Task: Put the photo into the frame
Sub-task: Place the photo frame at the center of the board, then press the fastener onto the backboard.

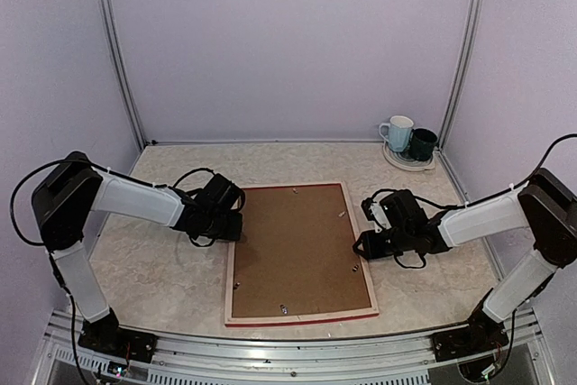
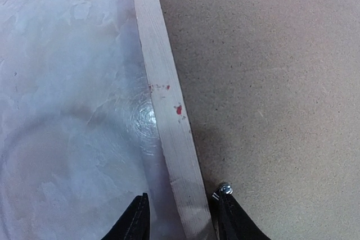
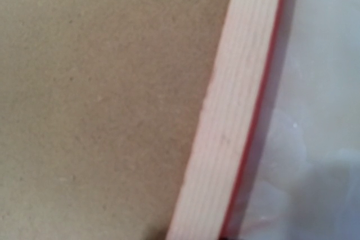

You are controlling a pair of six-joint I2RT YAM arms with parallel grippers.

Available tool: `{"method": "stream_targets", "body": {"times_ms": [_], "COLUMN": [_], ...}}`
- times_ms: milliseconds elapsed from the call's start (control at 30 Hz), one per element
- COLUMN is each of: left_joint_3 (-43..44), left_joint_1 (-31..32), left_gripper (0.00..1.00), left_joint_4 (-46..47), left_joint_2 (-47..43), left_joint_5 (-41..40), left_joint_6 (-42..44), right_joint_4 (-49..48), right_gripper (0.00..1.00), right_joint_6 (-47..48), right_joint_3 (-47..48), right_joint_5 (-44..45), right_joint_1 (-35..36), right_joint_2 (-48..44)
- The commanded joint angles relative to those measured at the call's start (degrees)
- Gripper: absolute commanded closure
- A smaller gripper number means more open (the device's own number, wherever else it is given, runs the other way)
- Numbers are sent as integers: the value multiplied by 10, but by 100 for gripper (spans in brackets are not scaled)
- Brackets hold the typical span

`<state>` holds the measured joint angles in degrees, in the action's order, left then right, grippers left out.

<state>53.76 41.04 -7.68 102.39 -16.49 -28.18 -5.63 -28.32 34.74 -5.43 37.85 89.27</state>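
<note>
Left side: the left arm reaches in from the near left corner, and the left gripper (image 1: 234,225) sits low at the left rail of the large thin rectangular frame (image 1: 231,288), about halfway along it. The frame lies flat, back upward, at the middle of the pale marble-patterned table (image 1: 153,268). It shows pale wood on top and a red edge along its near side.

Left wrist view: the two black fingers (image 2: 135,223) stand apart and straddle the pale wood rail. One is over the bare table, clear of the wood. The other is on the inner side, just beside the rail's inner edge. The claw is open and grips nothing. A few small red paint specks (image 2: 178,109) mark the rail. A small metal fastener (image 2: 225,188) sits beside the inner finger.

Centre: a plain brown rectangular backing board (image 1: 297,254) fills the frame opening. Small metal tabs (image 1: 283,308) show along its edges.

Right side: the right gripper (image 1: 362,245) is down at the frame's right rail, towards the near half. Its wrist view is very close and blurred. It shows only brown board, the pale rail with a red strip, and table. This claw is partly open; whether it is gripping cannot be told.

Far right corner: a white ceramic mug (image 1: 397,131) and a dark mug (image 1: 422,142) stand touching on a pale round plate (image 1: 407,165), well apart from the frame
</note>
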Motion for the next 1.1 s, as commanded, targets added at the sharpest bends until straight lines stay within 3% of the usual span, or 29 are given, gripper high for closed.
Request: {"method": "stream_targets", "body": {"times_ms": [0,667,800,1067], "left_joint_3": [16,13,9,-12], "left_joint_1": [10,15,15,16], "left_gripper": [60,93,95,89], "left_joint_4": [-33,-21,-26,-3], "left_joint_2": [26,51,52,54], "left_joint_5": [-55,-87,-106,-112], "left_joint_6": [16,-2,-28,-109], "right_joint_4": [7,10,10,0], "right_gripper": [73,83,84,86], "right_joint_6": [0,2,3,6], "right_joint_3": [4,3,3,-1], "right_joint_5": [-3,-4,-8,-20], "right_joint_1": [0,0,0,0], "right_joint_2": [16,20,20,18]}}
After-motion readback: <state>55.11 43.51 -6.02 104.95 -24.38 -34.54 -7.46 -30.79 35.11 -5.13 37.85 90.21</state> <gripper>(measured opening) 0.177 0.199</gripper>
